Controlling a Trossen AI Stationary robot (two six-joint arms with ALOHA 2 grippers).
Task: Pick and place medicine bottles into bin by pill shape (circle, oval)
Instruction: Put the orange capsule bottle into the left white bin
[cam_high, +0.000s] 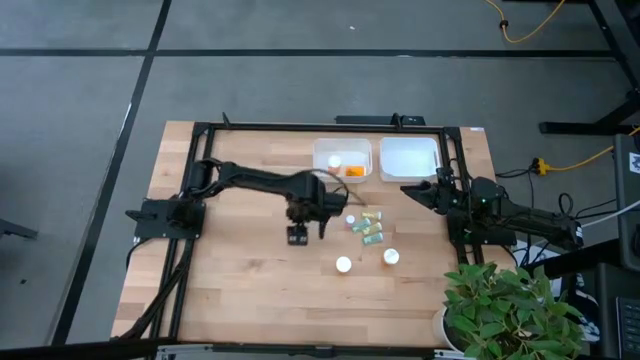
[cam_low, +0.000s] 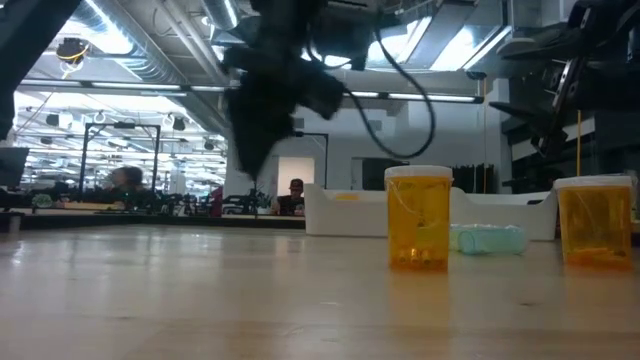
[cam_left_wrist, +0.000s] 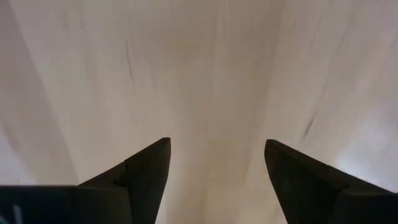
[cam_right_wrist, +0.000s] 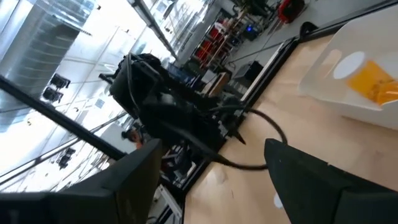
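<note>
We see a pale wooden tabletop (cam_high: 250, 270) with a smooth, faintly glossy grain, translucent orange plastic bottles (cam_low: 418, 218) with white caps, matt white plastic trays (cam_high: 408, 158), and matt black fingers (cam_left_wrist: 146, 177) on the left arm.

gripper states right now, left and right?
Left gripper: open, empty, over bare table.
Right gripper: open, empty, parked at the table's right edge by the empty white bin.

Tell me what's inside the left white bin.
The left white bin holds two orange bottles with white caps. Pill shapes inside them cannot be seen.
</note>
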